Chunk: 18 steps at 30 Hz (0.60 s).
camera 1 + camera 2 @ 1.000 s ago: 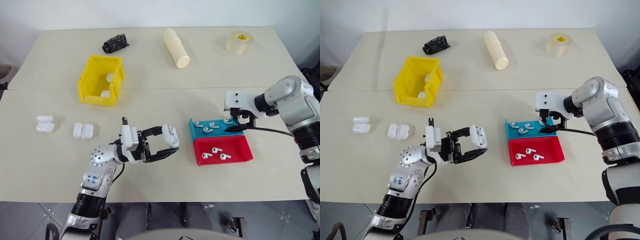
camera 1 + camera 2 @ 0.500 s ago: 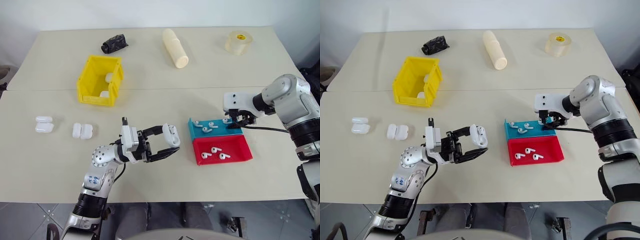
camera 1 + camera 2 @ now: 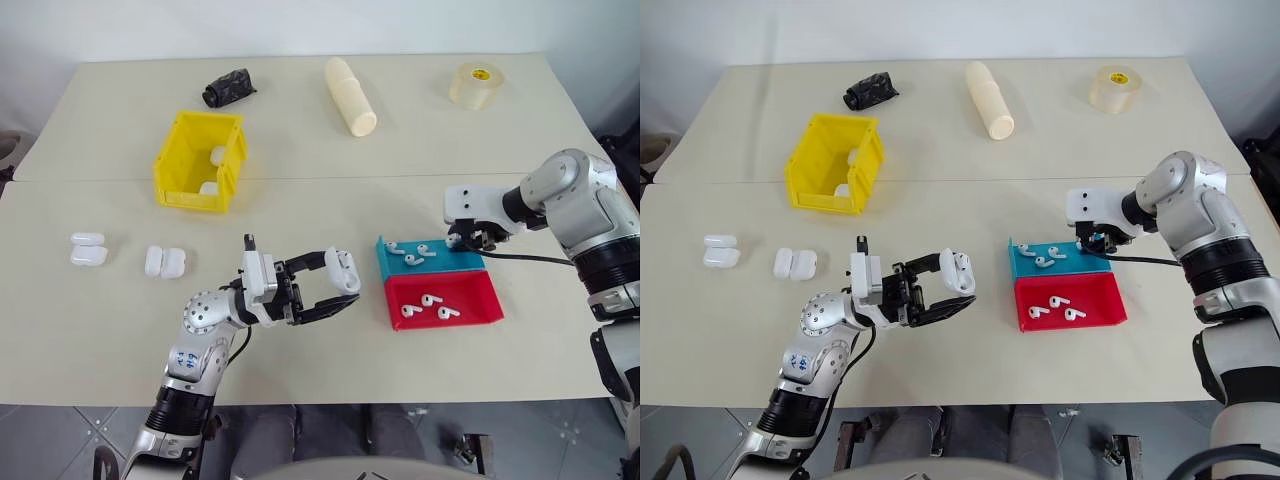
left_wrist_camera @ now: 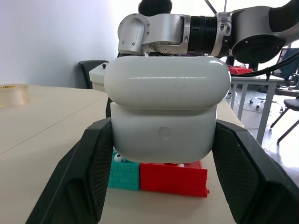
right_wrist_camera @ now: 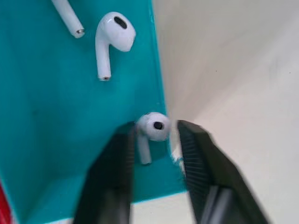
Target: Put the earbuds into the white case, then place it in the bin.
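Beige table point(image 3: 300, 200), left pincer point(image 3: 340, 287) gripping white case point(image 3: 341, 270), right pincer point(image 5: 154, 140) narrowed around earbud point(image 5: 150, 130)

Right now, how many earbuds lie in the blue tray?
4: three earbuds loose across the blue tray's left and middle, one at its right end between the right gripper's fingers. The gripper may hide more.

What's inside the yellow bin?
Two white cases lie inside the bin, against its right wall. The near wall covers part of the floor, so anything hiding there can't be seen.

Left fingers point(image 3: 340, 288) clamped; right fingers point(image 5: 191, 154) narrowed.
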### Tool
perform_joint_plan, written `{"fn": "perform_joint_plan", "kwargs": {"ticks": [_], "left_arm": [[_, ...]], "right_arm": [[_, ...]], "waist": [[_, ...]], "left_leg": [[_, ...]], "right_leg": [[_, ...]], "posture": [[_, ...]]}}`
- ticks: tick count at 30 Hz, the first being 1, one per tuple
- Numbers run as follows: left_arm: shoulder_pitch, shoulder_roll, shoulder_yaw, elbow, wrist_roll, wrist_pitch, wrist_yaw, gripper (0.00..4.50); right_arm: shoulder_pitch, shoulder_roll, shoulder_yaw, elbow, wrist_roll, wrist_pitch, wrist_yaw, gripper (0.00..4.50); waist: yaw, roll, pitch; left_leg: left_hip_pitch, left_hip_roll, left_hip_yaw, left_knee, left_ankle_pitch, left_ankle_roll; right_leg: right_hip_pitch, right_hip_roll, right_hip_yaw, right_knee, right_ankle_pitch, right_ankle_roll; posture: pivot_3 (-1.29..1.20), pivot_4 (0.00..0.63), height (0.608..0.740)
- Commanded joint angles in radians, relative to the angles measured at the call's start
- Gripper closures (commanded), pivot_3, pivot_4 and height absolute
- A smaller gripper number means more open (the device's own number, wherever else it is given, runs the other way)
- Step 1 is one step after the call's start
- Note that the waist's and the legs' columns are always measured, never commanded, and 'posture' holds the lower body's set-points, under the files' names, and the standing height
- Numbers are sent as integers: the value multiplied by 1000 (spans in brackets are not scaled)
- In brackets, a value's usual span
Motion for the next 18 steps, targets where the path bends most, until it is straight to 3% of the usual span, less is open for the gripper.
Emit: {"fn": "perform_joint_plan", "kwargs": {"ticks": [1, 18], "left_arm": [[5, -1, 3, -6, -2, -29, -7, 1721], [-6, 12, 6, -28, -9, -2, -2, 1721]], "right_arm": [[16, 6, -9, -6, -5, 4, 2, 3425], [50, -8, -136, -135, 115, 99, -5, 3425]], "waist": [[0, 0, 0], [-2, 0, 0]], "left_leg": [[0, 0, 0, 0, 0, 0], [0, 0, 0, 0, 0, 0]], "right_leg": [[0, 0, 0, 0, 0, 0], [0, 0, 0, 0, 0, 0]], "posture": [[0, 150, 740], [0, 150, 740]]}}
